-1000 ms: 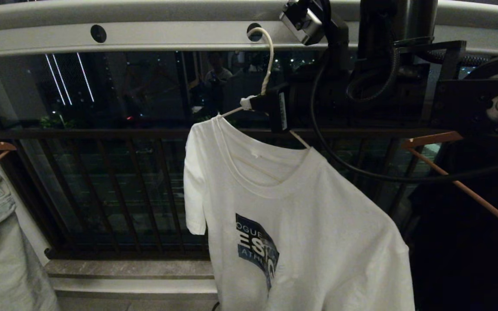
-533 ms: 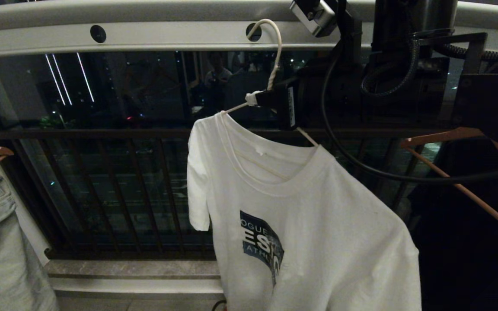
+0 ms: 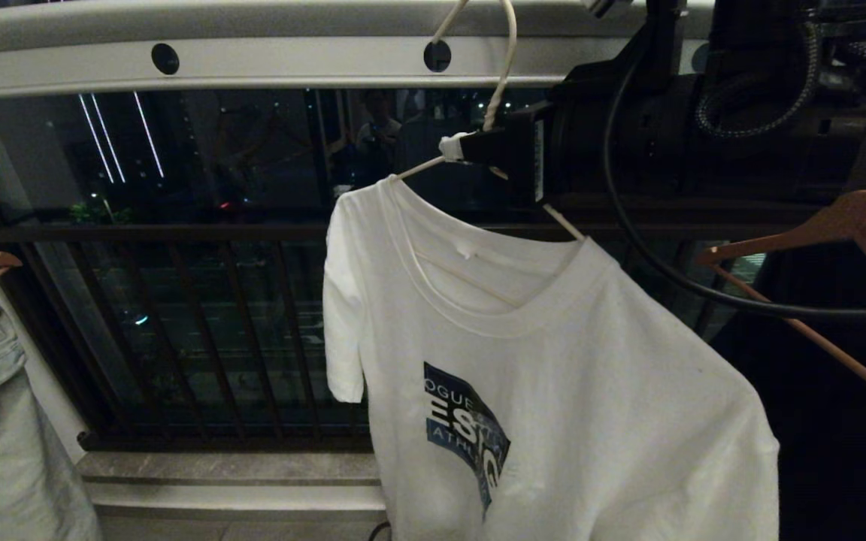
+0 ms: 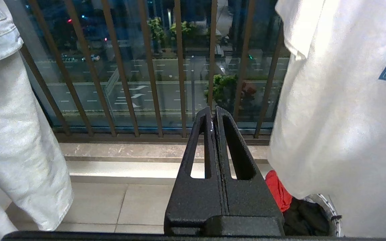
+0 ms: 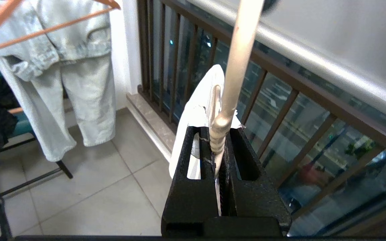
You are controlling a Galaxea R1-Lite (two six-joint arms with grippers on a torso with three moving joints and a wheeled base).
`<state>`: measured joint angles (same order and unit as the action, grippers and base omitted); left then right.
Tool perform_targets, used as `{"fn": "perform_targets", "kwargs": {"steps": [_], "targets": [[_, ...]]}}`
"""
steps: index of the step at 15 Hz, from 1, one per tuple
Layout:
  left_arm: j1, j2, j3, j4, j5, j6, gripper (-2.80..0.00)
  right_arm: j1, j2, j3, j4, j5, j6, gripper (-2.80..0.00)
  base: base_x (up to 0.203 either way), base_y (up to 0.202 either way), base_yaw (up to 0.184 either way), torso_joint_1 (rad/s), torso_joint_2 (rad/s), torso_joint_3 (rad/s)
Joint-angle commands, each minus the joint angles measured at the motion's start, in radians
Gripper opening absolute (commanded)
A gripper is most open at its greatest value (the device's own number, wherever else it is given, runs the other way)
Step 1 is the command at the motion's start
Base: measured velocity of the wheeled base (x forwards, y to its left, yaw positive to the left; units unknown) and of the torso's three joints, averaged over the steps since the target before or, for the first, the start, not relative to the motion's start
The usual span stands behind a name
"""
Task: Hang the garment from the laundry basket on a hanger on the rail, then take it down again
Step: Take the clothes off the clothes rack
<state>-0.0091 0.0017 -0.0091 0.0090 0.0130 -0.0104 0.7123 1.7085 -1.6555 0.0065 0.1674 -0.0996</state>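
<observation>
A dark brown balcony railing (image 3: 200, 330) backs the scene beneath the pale metal rail (image 3: 252, 60) with its round holes. The right hand (image 3: 478, 146) is clamped on the twisted neck of the white wire hanger (image 3: 504, 71), just under the rail, with the white printed T-shirt (image 3: 553, 391) draped on it. Far below the rail, the left hand (image 4: 214, 115) hangs pressed together, empty, beside the white laundry basket (image 4: 334, 214), which holds a red cloth (image 4: 278, 190) and a black cloth (image 4: 305, 217).
</observation>
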Motion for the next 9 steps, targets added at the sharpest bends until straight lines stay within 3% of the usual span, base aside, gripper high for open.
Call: {"fn": "perform_targets", "kwargs": {"steps": [1, 9], "targets": [[0.0, 0.0, 0.0, 0.0, 0.001, 0.0, -2.8, 0.018, -0.044, 0.018, 0.001, -0.004, -0.002, -2.8, 0.0, 0.0, 0.0, 0.0, 0.0, 0.0], [0.0, 0.0, 0.0, 0.0, 0.001, 0.0, -2.8, 0.026, -0.209, 0.243, -0.004, -0.009, 0.003, -2.8, 0.0, 0.0, 0.0, 0.0, 0.0, 0.0]]}}
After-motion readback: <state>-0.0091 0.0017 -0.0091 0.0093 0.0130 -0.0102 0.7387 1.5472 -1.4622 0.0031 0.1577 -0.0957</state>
